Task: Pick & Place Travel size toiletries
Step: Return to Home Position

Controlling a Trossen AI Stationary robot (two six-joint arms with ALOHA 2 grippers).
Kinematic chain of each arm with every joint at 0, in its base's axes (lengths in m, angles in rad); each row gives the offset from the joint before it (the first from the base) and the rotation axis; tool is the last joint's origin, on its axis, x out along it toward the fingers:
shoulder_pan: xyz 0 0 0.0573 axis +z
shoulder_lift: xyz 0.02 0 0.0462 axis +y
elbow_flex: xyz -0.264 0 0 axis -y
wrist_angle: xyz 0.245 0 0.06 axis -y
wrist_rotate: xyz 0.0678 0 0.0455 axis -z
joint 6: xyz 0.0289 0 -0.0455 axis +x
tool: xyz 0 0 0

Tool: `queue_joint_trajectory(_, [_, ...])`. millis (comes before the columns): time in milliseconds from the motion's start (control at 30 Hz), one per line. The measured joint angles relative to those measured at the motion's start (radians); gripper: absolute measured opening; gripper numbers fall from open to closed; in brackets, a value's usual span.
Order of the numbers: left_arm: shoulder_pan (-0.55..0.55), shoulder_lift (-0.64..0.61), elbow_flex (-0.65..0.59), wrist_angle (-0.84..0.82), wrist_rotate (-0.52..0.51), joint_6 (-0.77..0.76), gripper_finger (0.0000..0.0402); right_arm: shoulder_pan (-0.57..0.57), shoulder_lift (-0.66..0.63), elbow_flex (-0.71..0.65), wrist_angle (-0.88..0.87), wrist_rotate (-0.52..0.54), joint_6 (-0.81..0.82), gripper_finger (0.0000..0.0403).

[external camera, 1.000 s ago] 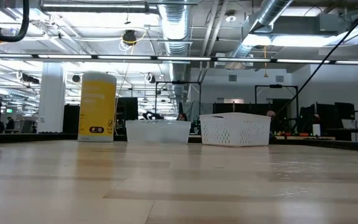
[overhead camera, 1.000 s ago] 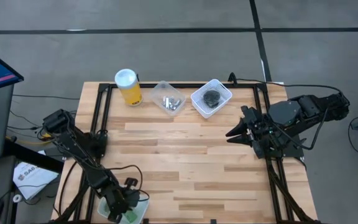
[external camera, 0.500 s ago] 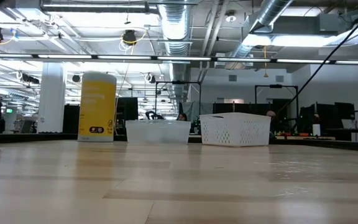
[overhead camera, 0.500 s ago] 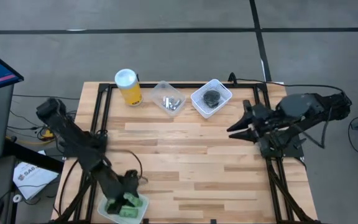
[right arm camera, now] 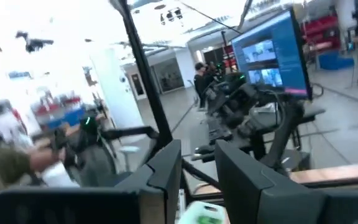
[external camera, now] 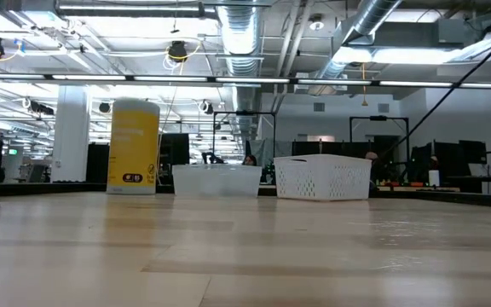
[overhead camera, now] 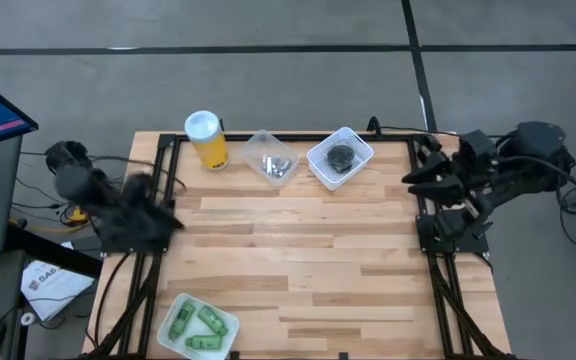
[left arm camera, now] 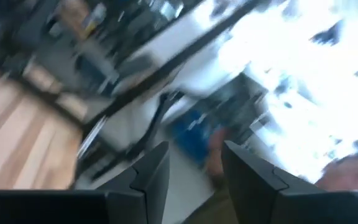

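Note:
Three green mini bottles (overhead camera: 198,326) lie in a white tub (overhead camera: 224,336) at the table's near left corner. Dark round pieces (overhead camera: 340,156) sit in a white basket (overhead camera: 358,150) at the far edge. Slim silvery tubes (overhead camera: 275,165) lie in a clear tub (overhead camera: 259,143) beside it. My left gripper (overhead camera: 166,216) hovers open at the table's left edge, blurred, holding nothing (left arm camera: 194,180). My right gripper (overhead camera: 413,165) is open at the right edge, also holding nothing (right arm camera: 197,180). Neither gripper shows in the low view.
A tall yellow canister with a white lid (overhead camera: 206,140) stands at the far edge, left of the clear tub (external camera: 216,180) and white basket (external camera: 322,177). Black frame rails (overhead camera: 163,180) run along the table's left and right sides. Bare wood (overhead camera: 298,250) lies between the tubs.
My left arm has risen out of the white tub at the near left corner and swung back toward the far left edge, uncovering the green bottles, which stay in the tub. My right arm has drawn back toward the right edge and a little toward the far side.

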State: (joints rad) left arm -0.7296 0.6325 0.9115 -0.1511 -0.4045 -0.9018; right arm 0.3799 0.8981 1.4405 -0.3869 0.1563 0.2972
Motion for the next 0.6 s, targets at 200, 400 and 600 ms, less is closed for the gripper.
queue_joint_trajectory(200, [0.000,-0.147,0.000,0.026,0.009,0.292,0.0141,-0.046,-0.093,-0.004,-0.028,0.018,-0.197,0.0093])
queue_joint_trajectory(400, [0.000,-0.240,-0.006,0.021,0.089,0.637,0.0140,-0.109,-0.263,-0.008,-0.107,0.026,-0.224,0.0093])
queue_joint_trajectory(600, [0.000,-0.318,-0.129,0.027,0.143,0.700,0.0140,-0.127,-0.407,-0.211,-0.069,0.025,-0.171,0.0093])
